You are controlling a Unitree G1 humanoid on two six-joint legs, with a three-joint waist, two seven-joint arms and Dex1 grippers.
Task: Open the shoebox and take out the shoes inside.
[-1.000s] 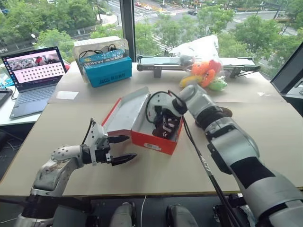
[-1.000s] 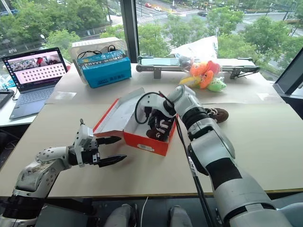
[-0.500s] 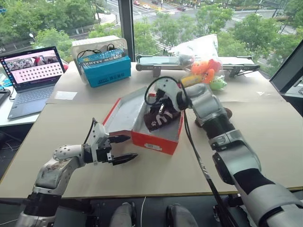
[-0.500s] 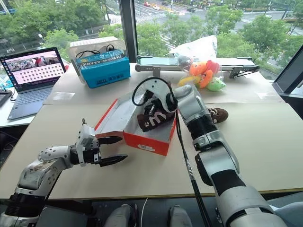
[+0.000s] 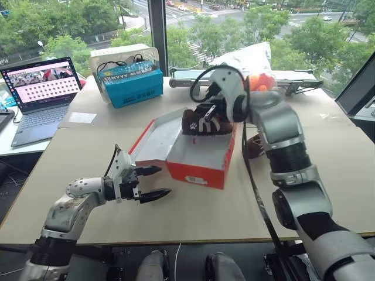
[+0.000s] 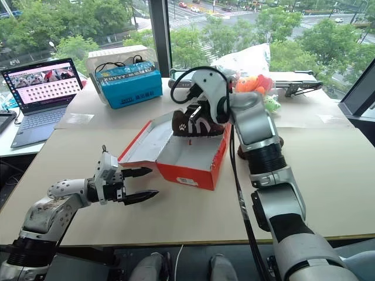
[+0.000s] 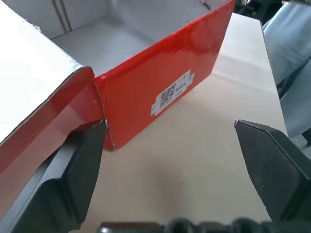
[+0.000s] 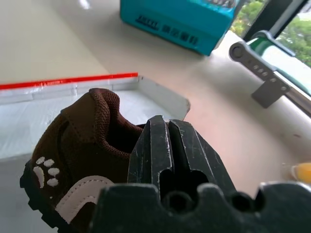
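Note:
The red shoebox stands open in the middle of the table, its white-lined lid folded back to the left. My right gripper is shut on the collar of a dark brown shoe with white paw marks and holds it above the box's far end; the same shoe and grip show in the right wrist view. A second brown shoe lies on the table right of the box, partly behind my right arm. My left gripper is open, low by the box's near-left corner, one finger beside the lid edge.
At the back stand a blue box before a clear container, an open laptop on the left, a long grey rail and orange and yellow plush toys. A white paper lies left of the lid.
My right gripper has risen with the shoe, lifting it from inside the box to above the far end and tipping it level. The left arm has stayed put.

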